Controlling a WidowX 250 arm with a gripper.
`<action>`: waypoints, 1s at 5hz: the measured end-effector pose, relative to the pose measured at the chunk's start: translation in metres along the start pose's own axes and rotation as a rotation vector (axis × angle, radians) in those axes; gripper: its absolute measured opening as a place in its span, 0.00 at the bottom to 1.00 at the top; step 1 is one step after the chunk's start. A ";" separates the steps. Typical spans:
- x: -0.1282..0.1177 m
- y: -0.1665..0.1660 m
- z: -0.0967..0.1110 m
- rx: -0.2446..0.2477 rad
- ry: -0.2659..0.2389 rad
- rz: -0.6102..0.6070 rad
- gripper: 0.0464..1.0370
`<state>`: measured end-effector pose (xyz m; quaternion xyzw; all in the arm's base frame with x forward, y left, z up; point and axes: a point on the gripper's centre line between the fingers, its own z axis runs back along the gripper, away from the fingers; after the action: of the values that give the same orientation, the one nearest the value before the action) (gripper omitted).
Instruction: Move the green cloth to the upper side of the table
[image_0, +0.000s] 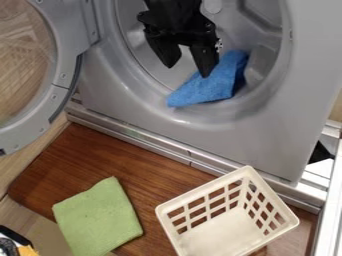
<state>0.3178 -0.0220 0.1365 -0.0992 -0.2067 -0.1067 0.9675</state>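
Observation:
The black gripper (188, 64) hangs inside the round opening of the washing machine, at the top middle of the camera view. Its two fingers stand apart, pointing down, with a gap between them. The right finger is over or against a blue cloth (212, 86) that lies on the lower rim of the opening. Far below and to the left, the green cloth (98, 218) lies flat, partly on the brown wooden table (100, 154), at its lower left. The gripper is well away from the green cloth.
A white slatted basket (227, 212) stands at the lower right of the table. The grey machine front (267, 135) borders the table's upper side, and its round door (65, 75) hangs open at the left. Some black and yellow item (25, 250) shows in the bottom left corner.

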 end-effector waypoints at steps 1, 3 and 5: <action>-0.007 0.001 -0.008 -0.007 0.030 0.010 0.96; -0.065 0.035 -0.003 0.043 0.090 0.059 0.96; -0.123 0.057 -0.030 0.062 0.167 0.078 0.96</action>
<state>0.2332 0.0457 0.0494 -0.0677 -0.1246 -0.0705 0.9874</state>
